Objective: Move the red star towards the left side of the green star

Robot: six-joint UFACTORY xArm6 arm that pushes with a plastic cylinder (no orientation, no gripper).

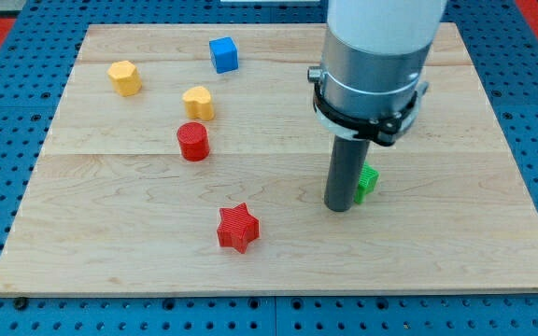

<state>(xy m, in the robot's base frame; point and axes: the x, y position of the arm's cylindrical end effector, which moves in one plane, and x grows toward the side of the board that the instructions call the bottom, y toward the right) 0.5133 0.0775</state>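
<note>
Red star (238,228) flat, one point toward view's top; gripperless tool's tip (340,209) beside green star (368,181).

The worktop (278,261) is pale wood, matt, with fine grain and plank seams showing. The red star (238,228) looks like matt plastic with ribbed, layered sides, and so does the red cylinder (192,141). The blue cube (223,54) and two yellow blocks (125,77) (198,102) look like smooth matt plastic. The rod (342,177) is dark and dull, under a brushed metal collar (367,84).
</note>
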